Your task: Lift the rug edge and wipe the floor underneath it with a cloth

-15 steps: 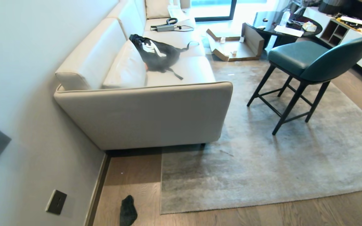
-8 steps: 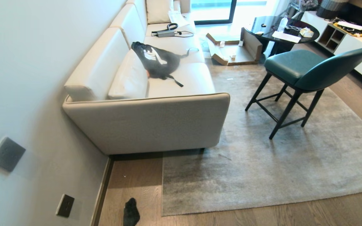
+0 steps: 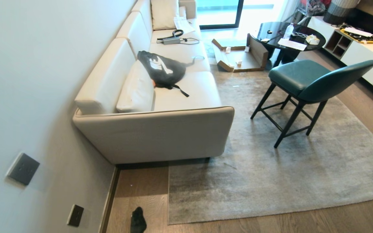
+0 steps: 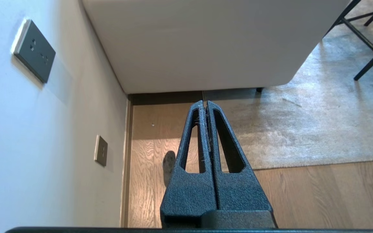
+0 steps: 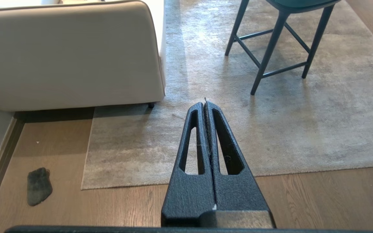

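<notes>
Wood-grain floor [image 3: 335, 220]: bare along near edge and left wall.
Rug [image 3: 287, 174]: flat, its far corner under the sofa [image 3: 154, 136].
Cloth [image 3: 138, 221]: on floor beside rug's near-left corner, apart.
Chair [image 3: 306, 84]: on rug.
Left gripper [image 4: 206, 103], right gripper [image 5: 205, 103]: fingers pressed together, empty.

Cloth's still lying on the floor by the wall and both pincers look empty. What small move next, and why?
Probably lower the left pincer toward the cloth and open it. Both it and the right pincer are shut on nothing, the rug lies flat, and the cloth sits on the floor left of its corner.
</notes>
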Available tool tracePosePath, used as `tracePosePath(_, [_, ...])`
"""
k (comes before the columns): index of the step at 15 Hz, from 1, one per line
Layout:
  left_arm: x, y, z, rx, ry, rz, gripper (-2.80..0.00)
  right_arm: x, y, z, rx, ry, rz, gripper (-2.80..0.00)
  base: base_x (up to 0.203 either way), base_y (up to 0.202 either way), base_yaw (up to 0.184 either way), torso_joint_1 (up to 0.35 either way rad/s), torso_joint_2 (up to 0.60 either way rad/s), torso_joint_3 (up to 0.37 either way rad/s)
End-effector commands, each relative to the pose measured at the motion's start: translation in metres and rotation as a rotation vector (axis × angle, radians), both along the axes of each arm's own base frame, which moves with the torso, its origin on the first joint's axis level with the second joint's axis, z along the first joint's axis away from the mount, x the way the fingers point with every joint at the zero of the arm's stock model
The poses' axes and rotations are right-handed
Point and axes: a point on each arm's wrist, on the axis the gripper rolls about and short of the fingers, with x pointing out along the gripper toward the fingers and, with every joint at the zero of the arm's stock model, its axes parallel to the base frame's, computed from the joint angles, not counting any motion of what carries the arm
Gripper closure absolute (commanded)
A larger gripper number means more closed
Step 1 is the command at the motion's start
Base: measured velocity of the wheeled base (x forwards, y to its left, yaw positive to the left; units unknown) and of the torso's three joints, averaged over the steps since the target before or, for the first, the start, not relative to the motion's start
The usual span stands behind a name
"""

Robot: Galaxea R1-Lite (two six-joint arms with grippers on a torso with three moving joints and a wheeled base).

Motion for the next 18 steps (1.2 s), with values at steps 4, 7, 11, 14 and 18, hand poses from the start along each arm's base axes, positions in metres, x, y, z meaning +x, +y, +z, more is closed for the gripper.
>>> tracePosePath(4, [0.0, 0.0, -0.0001, 0.0, 0.001, 0.0, 0.0, 0.0001, 0.0, 0.0002, -0.001, 0.001, -0.001, 0.0, 0.0, 0.0, 0.0, 0.159, -0.36, -0.213])
tracePosePath(7, [0.0, 0.0, -0.0001, 0.0, 0.001, 0.0, 0.0, 0.0001, 0.0, 0.0002, 0.005, 0.001, 0.001, 0.0, 0.0, 0.0, 0.0, 0.143, -0.33, -0.193])
tracePosePath(11, [0.0, 0.0, -0.0001, 0.0, 0.001, 0.0, 0.0, 0.0002, 0.0, -0.0004, -0.001, 0.004, 0.001, 0.0, 0.0, 0.0, 0.0, 0.038, -0.1, -0.052])
tracePosePath(14, [0.0, 0.0, -0.0001, 0.0, 0.001, 0.0, 0.0, 0.0001, 0.0, -0.0001, 0.004, 0.002, 0.001, 0.0, 0.0, 0.0, 0.0, 0.0, 0.0, 0.0])
tracePosePath(18, [0.0, 0.0, -0.0001, 0.0, 0.001, 0.0, 0.0, 0.0002, 0.0, 0.0, 0.008, 0.0, 0.001, 0.0, 0.0, 0.0, 0.0, 0.0, 0.0, 0.0])
